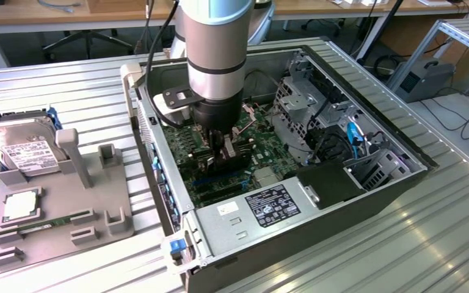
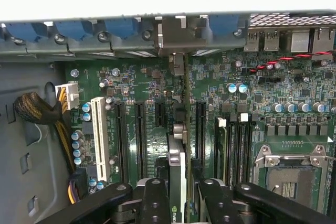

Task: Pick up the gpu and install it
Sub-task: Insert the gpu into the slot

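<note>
The gpu [image 2: 177, 156] is seen edge-on as a thin dark card standing upright over the green motherboard [image 2: 147, 85], between two long black expansion slots [image 2: 139, 129]. Its silver end bracket [image 2: 176, 64] reaches the case's rear wall. My gripper [image 2: 181, 190] is shut on the card, one black finger [image 2: 152, 198] on each side. In the exterior view the gripper [image 1: 222, 149] is down inside the open computer case [image 1: 243, 235], with the dark gpu [image 1: 232, 160] below it. I cannot tell whether the card's edge sits in a slot.
A white slot [image 2: 98, 135] and yellow-black cables [image 2: 37, 108] lie on one side of the card, the processor socket [image 2: 291, 166] on the other. A grey fixture tray [image 1: 88, 210] at the exterior view's left holds a silver hard drive [image 1: 27, 152] and a green memory stick [image 1: 43, 224].
</note>
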Tool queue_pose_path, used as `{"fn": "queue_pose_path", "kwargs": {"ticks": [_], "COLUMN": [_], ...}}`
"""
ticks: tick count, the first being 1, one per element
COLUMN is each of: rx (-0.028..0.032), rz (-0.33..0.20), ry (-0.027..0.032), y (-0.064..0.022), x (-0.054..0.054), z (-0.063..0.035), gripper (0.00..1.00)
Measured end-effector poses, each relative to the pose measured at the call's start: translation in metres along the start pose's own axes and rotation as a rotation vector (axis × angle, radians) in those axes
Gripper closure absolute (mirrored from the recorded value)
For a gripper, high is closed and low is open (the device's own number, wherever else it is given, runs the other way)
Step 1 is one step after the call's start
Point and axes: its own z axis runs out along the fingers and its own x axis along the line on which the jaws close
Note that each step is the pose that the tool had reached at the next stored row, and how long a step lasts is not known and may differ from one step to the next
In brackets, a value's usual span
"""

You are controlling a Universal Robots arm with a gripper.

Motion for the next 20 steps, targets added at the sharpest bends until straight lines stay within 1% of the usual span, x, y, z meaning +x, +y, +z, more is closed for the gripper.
{"fn": "queue_pose_path", "kwargs": {"ticks": [2,3,5,7,13,17,18,20], "rx": [-0.0003,-0.0004,-0.0004,-0.0006,-0.0004,-0.0005,-0.0004,-0.0005], "rz": [0.0,0.0,0.0,0.0,0.0,0.0,0.0,-0.001], "ry": [0.0005,0.0007,0.0008,0.0009,0.0007,0.0009,0.0007,0.0006], "y": [0.0,0.0,0.0,-0.0002,-0.0019,-0.0032,-0.0034,-0.0041], "x": [0.0,0.0,0.0,0.0,0.0,-0.001,-0.002,-0.003], "z": [-0.0002,-0.0003,-0.0004,-0.0025,-0.0177,-0.0317,-0.0336,-0.0338], "gripper": [0.73,0.66,0.66,0.66,0.66,0.66,0.66,0.66]}}
